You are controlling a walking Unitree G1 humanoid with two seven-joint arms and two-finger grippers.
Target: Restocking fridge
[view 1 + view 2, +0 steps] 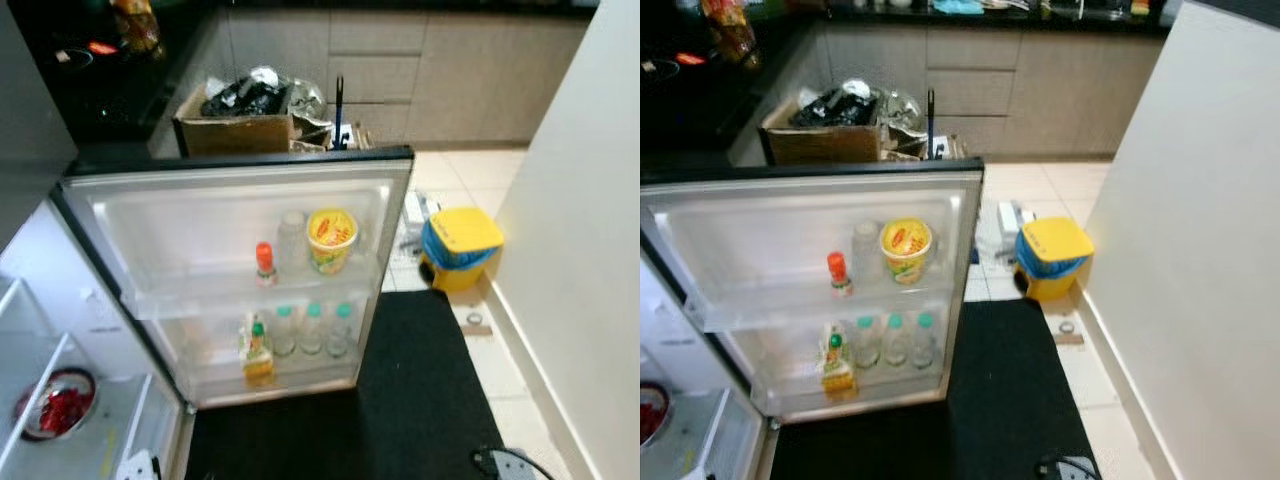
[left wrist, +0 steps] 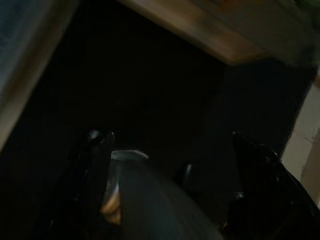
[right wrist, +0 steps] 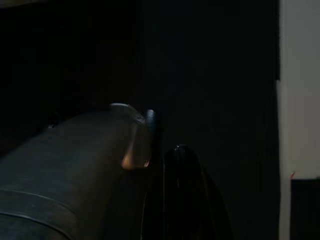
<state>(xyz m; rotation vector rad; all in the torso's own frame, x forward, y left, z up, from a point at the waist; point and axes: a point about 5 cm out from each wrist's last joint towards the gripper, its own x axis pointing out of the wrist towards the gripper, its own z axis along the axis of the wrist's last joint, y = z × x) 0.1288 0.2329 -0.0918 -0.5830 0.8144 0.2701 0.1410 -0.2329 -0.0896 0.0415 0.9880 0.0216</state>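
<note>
Both wrist views are nearly black. My left hand (image 2: pixel 170 175) shows two dark fingers standing apart, with a grey rounded shape between them; of my right hand (image 3: pixel 170 170) I make out one dark finger (image 3: pixel 182 190) beside a grey rounded shape, and I cannot tell its state.

The fridge door (image 1: pixel 240 200) stands open before me. Its upper shelf holds a yellow tub (image 1: pixel 331 238), a red-capped bottle (image 1: pixel 264 263) and a clear jar between them; the lower shelf holds small water bottles (image 1: pixel 312 328) and a yellow bottle (image 1: pixel 257 352). A red-filled bowl (image 1: pixel 57 403) inside the fridge is cut off.

A black mat (image 1: pixel 420 390) covers the tiled floor; a yellow bin (image 1: pixel 459 245) stands near the white wall, with a cardboard box (image 1: pixel 238 128) behind the door.
</note>
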